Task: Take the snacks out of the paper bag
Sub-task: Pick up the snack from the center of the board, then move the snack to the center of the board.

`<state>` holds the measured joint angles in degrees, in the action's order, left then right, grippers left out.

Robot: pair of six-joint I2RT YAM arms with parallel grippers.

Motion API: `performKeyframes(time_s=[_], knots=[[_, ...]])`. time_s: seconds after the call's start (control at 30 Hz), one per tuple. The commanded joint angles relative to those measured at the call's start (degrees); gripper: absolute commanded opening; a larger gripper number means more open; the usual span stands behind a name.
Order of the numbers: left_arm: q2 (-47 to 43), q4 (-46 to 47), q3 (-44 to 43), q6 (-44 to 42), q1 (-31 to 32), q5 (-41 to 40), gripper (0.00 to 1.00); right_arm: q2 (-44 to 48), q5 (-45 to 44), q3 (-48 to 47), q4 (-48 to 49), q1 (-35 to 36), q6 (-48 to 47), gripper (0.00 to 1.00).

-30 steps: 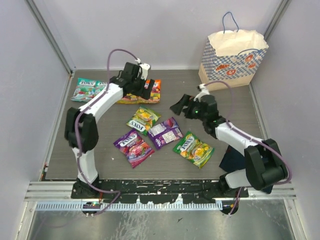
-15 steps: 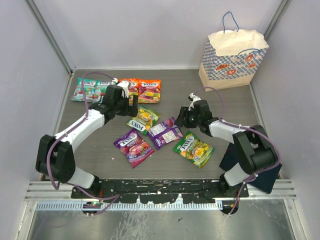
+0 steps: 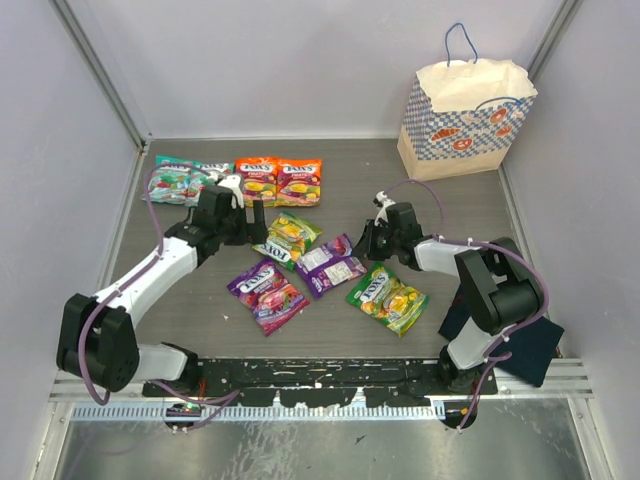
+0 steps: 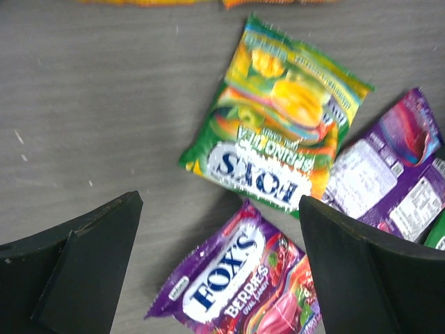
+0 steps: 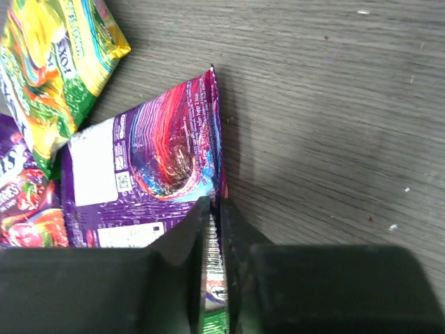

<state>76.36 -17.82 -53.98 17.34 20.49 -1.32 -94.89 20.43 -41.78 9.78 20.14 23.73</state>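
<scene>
**Top view:** The bag [image 3: 462, 118] stands upright at the table's [image 3: 440, 205] 1 o'clock corner, well apart from both arms. Eight snacks [image 3: 266, 295] lie flat on the table. The teal packets [image 3: 172, 178] and orange packets [image 3: 278, 182] form a row at 11 o'clock, and the rest lie near the centre. The left gripper [image 3: 246, 222] hangs at 9 o'clock of the yellow-green packet [image 3: 287, 238]. The right gripper [image 3: 368, 245] sits between the purple packet [image 3: 330, 265] and the green packet [image 3: 388, 297].

**Left wrist:** The left gripper [image 4: 219, 209] is spread wide and empty above the yellow-green packet [image 4: 274, 118].

**Right wrist:** The right gripper [image 5: 212, 205] is pinched to a slit at the purple packet's [image 5: 149, 167] 3 o'clock edge. A sliver of wrapper shows in the slit; I cannot tell whether it is gripped or merely lies beneath.

The emptying looks about finished. The bag's inside is hidden, so the next move calls for a check there, with the jaws parted before reaching in.
</scene>
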Motion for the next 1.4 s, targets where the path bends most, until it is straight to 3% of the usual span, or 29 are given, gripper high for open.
performKeyframes(time_s=[0.0, 0.03, 0.17, 0.33, 0.47, 0.67, 0.8, 1.1, 1.37], knots=[[-5.53, 3.51, 4.00, 5.60, -0.27, 1.76, 0.98, 0.44, 0.03, 0.53, 3.52, 0.09, 1.22, 0.07], [-6.39, 3.66, 4.60, 6.25, -0.31, 1.73, 0.98, 1.03, -0.14, 0.82, 3.65, 0.10, 1.55, 0.02], [-9.39, 2.77, 6.54, 10.31, -0.28, 1.48, 0.98, 5.95, -2.27, 1.63, 1.83, 0.16, 1.50, 0.01], [-13.76, 2.10, 12.87, 24.47, 1.54, 7.10, 0.98, 15.70, -8.71, -0.71, -5.85, 0.88, -1.43, 0.01], [-17.91, -0.19, 16.42, 35.23, 11.58, -1.72, 0.98, 22.27, -15.62, -3.16, -10.24, 1.79, -3.24, 0.00], [-21.38, 2.56, 20.83, 52.20, 27.50, -14.67, 0.98, 27.69, -18.21, -4.23, -13.09, 1.92, -4.78, 0.01], [-16.62, -4.91, 18.34, 62.00, 33.29, -25.73, 0.98, 29.65, -17.91, -3.39, -13.43, 1.94, -5.11, 0.01], [3.25, -8.95, 12.59, 66.73, 33.65, -25.17, 0.98, 33.15, -16.61, -3.18, -14.33, 1.93, -6.17, 0.01], [2.91, -21.35, 11.33, 69.29, 33.65, -34.08, 0.98, 35.00, -14.98, -2.14, -14.01, 1.94, -6.24, 0.01]])
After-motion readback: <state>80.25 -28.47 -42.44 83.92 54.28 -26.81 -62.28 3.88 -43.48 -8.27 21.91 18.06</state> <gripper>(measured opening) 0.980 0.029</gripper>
